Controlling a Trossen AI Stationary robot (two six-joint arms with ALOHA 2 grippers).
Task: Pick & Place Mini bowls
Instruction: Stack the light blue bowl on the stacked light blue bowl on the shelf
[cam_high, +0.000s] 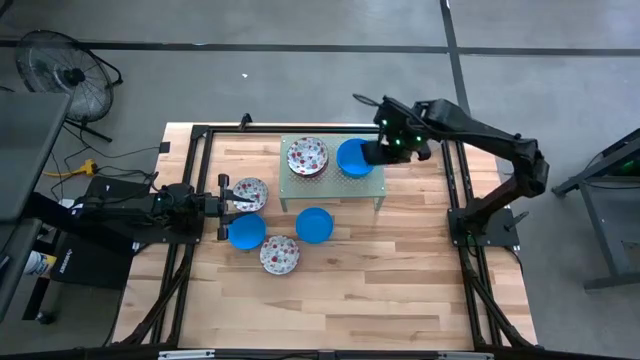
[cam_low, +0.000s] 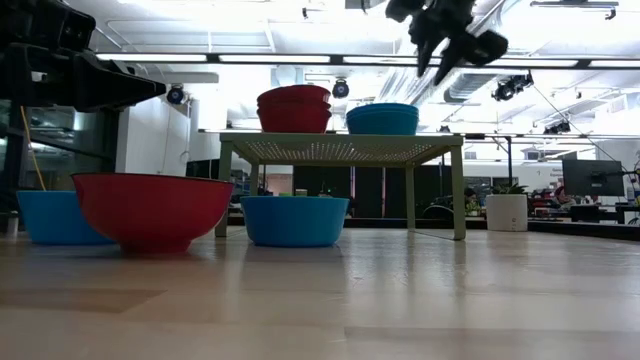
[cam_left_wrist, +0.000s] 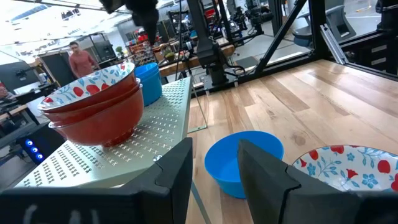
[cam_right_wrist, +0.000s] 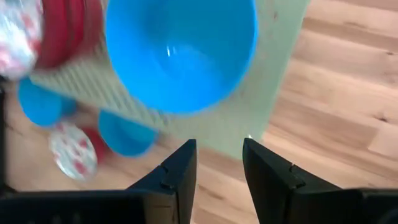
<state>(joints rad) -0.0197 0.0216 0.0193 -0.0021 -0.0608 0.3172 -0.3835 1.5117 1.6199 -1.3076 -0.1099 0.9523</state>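
Observation:
A pale green perforated stand (cam_high: 330, 192) holds a stack of floral mini bowls (cam_high: 307, 157) and a blue mini bowl (cam_high: 353, 158). Both rest by their bases on its top. On the wood below lie two blue bowls (cam_high: 314, 225) (cam_high: 246, 232) and two floral bowls (cam_high: 249, 193) (cam_high: 279, 255). My right gripper (cam_right_wrist: 219, 163) hangs open above the stand's right end, just beyond the blue bowl (cam_right_wrist: 180, 53), with nothing between its fingers. At the table's left my left gripper (cam_left_wrist: 214, 168) points level at the stand, open and empty, beside a floral bowl (cam_left_wrist: 354, 171).
The stand's thin legs (cam_low: 458, 195) leave room underneath, and a blue bowl (cam_low: 293, 220) sits just in front. Black frame rails (cam_high: 460, 190) run along the table's left, right and far sides. The near third of the wooden table (cam_high: 380, 300) is bare.

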